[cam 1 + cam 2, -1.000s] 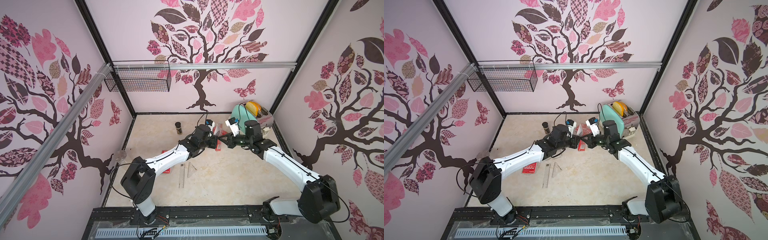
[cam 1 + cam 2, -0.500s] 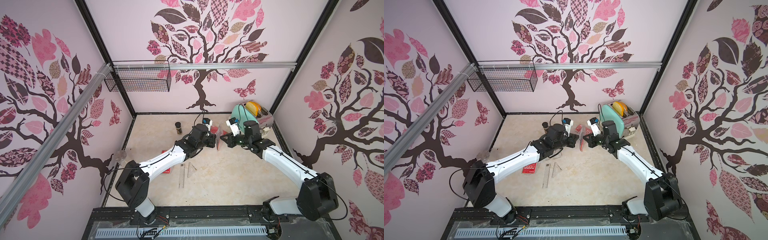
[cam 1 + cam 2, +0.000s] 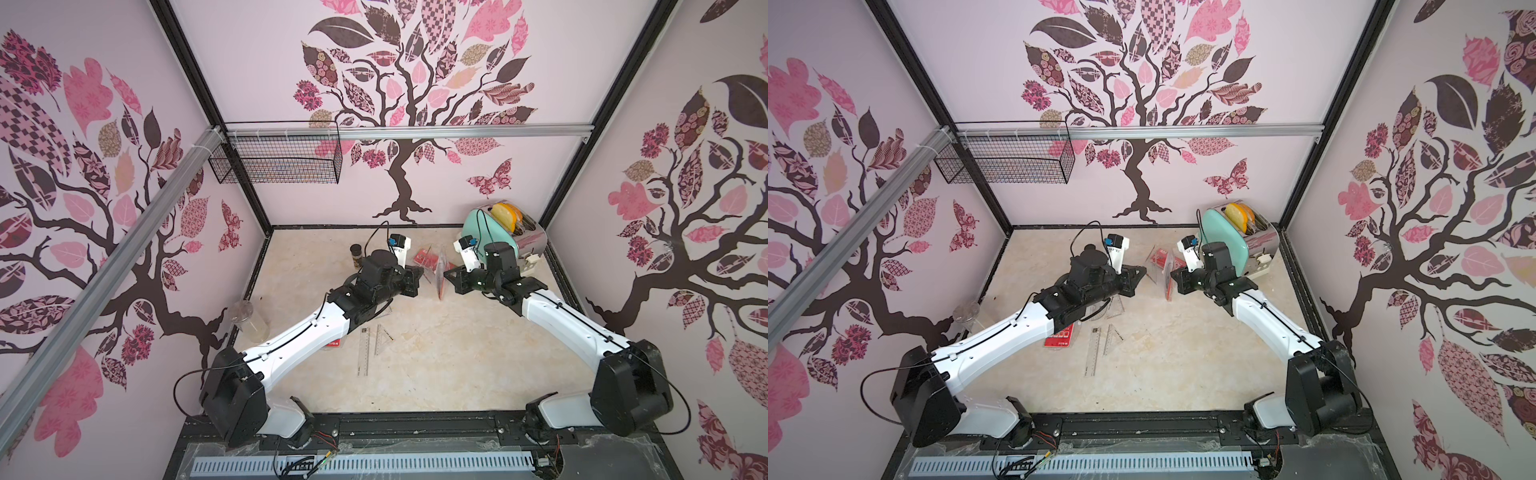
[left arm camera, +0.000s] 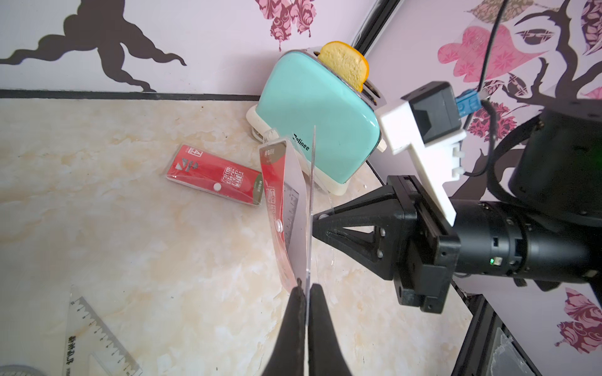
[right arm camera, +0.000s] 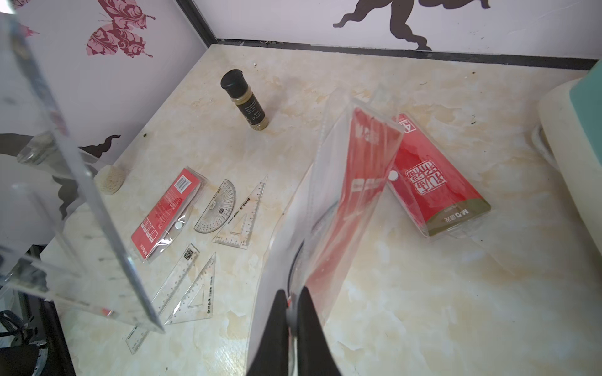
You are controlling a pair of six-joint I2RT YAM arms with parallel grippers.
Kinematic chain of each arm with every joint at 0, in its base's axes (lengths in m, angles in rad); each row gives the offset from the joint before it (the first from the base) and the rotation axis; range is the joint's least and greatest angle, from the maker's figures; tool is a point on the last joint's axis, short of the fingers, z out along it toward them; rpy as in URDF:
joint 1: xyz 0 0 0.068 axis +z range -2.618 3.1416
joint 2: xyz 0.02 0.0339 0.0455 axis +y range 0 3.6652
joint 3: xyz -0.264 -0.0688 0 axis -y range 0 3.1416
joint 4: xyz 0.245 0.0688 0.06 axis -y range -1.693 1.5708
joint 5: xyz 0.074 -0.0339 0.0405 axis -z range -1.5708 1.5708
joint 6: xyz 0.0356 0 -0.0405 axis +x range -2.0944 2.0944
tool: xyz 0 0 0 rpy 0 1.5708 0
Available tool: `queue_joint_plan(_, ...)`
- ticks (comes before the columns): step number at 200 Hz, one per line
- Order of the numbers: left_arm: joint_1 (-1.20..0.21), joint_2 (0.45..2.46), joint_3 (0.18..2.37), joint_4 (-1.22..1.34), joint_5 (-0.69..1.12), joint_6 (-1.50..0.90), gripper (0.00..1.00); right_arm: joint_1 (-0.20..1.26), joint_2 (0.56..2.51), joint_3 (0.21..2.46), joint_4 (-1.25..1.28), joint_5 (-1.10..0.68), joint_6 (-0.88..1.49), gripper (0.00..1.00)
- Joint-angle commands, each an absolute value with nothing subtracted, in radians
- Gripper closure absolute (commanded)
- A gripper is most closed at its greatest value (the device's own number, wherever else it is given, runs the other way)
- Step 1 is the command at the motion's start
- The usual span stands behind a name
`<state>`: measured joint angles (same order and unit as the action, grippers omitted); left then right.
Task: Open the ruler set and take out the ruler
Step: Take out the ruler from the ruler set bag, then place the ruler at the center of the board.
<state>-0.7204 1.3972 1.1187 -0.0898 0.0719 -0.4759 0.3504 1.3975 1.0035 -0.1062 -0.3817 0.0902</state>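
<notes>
Left gripper [image 4: 307, 288] is clamped tight on the edge of a clear ruler [image 5: 106, 221], holding it up on edge, off the tabletop [image 4: 130, 260]. Right gripper [image 5: 292, 294] is pinched shut on the red ruler set pouch [image 5: 355, 182], also lifted, its clear front gaping away from the red card. I see the ruler outside the pouch, between the two arms, and a second red pouch [image 4: 215, 179] lying flat by the mint toaster [image 4: 312, 114]
</notes>
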Motion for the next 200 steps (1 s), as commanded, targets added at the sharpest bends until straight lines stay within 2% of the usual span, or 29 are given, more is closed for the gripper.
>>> queue_joint_plan(1,-0.667,1.383,1.077,-0.07,0.129,-0.499,1.0,0.342,1.378,1.016,-0.128,-0.356,0.088,1.0)
queue_joint_plan(42,-0.587,1.45,1.033,-0.048,0.258,-0.522,1.0,0.334,1.339,1.018,-0.155,-0.339,0.078,1.0)
queue_joint_plan(75,-0.554,1.554,1.005,-0.001,0.309,-0.542,1.0,0.334,1.301,1.033,-0.182,-0.339,0.071,1.0)
queue_joint_plan(139,-0.446,1.778,0.998,0.151,0.53,-0.634,1.0,0.334,1.244,1.027,-0.203,-0.331,0.067,1.0)
queue_joint_plan(200,-0.431,1.931,1.046,0.183,0.562,-0.677,1.0,0.334,1.229,1.022,-0.212,-0.32,0.06,1.0)
